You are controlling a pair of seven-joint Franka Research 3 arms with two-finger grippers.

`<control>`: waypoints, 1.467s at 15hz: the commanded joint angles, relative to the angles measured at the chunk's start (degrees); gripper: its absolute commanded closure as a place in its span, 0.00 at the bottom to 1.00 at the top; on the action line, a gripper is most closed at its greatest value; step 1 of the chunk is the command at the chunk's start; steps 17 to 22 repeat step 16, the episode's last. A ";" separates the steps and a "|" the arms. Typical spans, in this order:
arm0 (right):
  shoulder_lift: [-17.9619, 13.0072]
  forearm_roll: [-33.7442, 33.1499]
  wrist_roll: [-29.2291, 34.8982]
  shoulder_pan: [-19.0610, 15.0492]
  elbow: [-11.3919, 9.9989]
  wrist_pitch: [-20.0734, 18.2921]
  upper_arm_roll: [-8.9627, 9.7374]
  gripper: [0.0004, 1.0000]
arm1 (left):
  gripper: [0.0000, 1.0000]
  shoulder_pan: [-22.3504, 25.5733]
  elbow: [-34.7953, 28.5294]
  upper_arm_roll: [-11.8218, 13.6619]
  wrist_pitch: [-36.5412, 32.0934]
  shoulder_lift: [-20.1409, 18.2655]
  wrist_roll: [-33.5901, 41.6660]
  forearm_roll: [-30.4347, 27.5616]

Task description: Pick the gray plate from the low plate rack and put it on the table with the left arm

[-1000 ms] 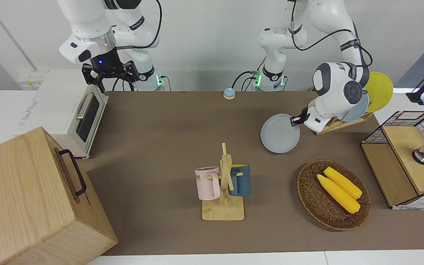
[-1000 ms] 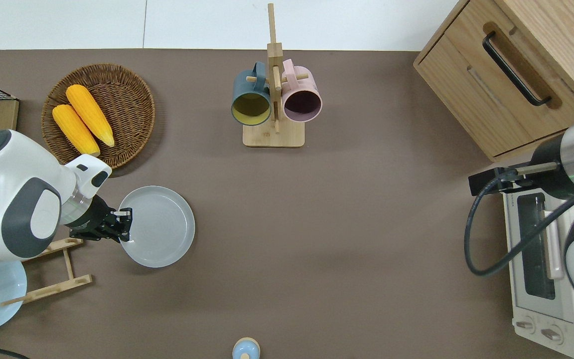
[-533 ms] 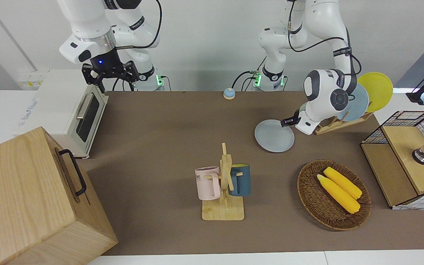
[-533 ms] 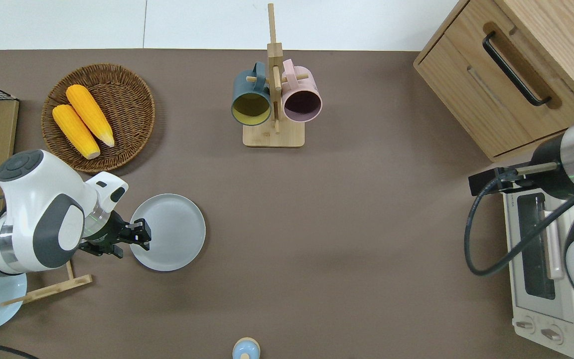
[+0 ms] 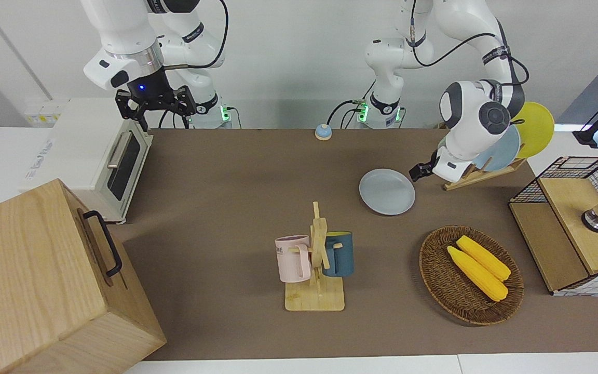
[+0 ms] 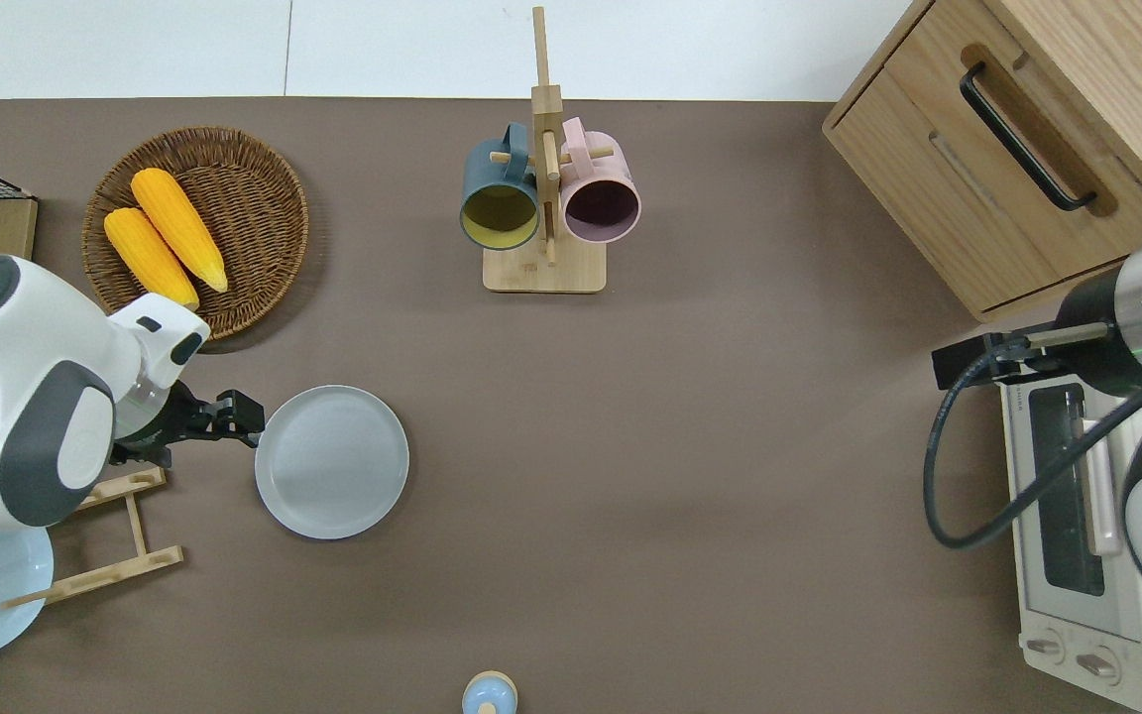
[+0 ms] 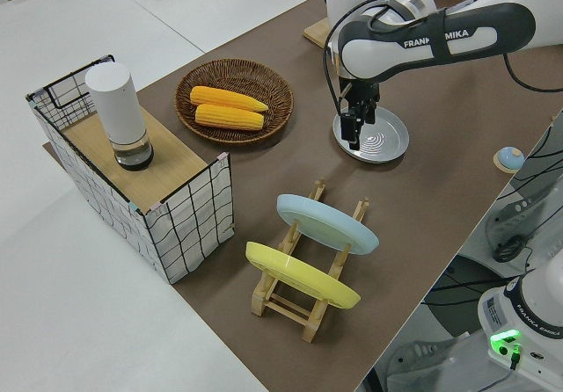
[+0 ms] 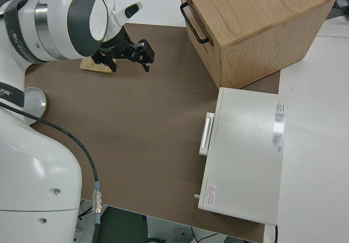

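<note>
I've just let go: my left gripper [image 6: 234, 416] is open, empty and lifted off the plate [image 6: 331, 462], which now lies flat on the table [image 6: 680, 446], at three o'clock from the rack [image 6: 105, 535]. Placement looks done.

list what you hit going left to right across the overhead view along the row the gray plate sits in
left arm → left pincer → gray plate → bare table → right arm's black cable → toaster oven
</note>
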 commanded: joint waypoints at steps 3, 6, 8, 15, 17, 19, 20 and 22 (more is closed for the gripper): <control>-0.15 -0.09 0.69 -1.06 0.51 -0.72 0.98 0.02 | 0.01 0.05 18.94 2.22 -18.90 -0.11 0.12 0.99; -0.15 -0.09 0.69 -1.06 0.51 -0.81 0.98 0.02 | 0.01 0.05 25.73 2.66 -25.59 -0.11 0.21 0.73; -0.15 -0.09 0.69 -1.06 0.51 -0.81 0.98 0.02 | 0.01 0.13 27.58 2.74 -26.84 -0.20 0.30 -0.75; -0.15 -0.09 0.69 -1.06 0.51 -0.81 0.98 0.02 | 0.01 -0.22 31.89 3.71 -28.51 -0.02 -1.20 -1.38; -0.07 -0.09 0.69 -1.06 0.51 -0.72 0.98 0.02 | 0.01 -0.22 32.50 3.71 -28.86 -0.02 -1.20 -1.47; -0.07 -0.09 0.69 -1.06 0.51 -0.72 0.98 0.02 | 0.01 -0.22 32.50 3.71 -28.86 -0.02 -1.20 -1.47; -0.07 -0.09 0.69 -1.06 0.51 -0.72 0.98 0.02 | 0.01 -0.22 32.50 3.71 -28.86 -0.02 -1.20 -1.47; -0.07 -0.09 0.69 -1.06 0.51 -0.72 0.98 0.02 | 0.01 -0.22 32.50 3.71 -28.86 -0.02 -1.20 -1.47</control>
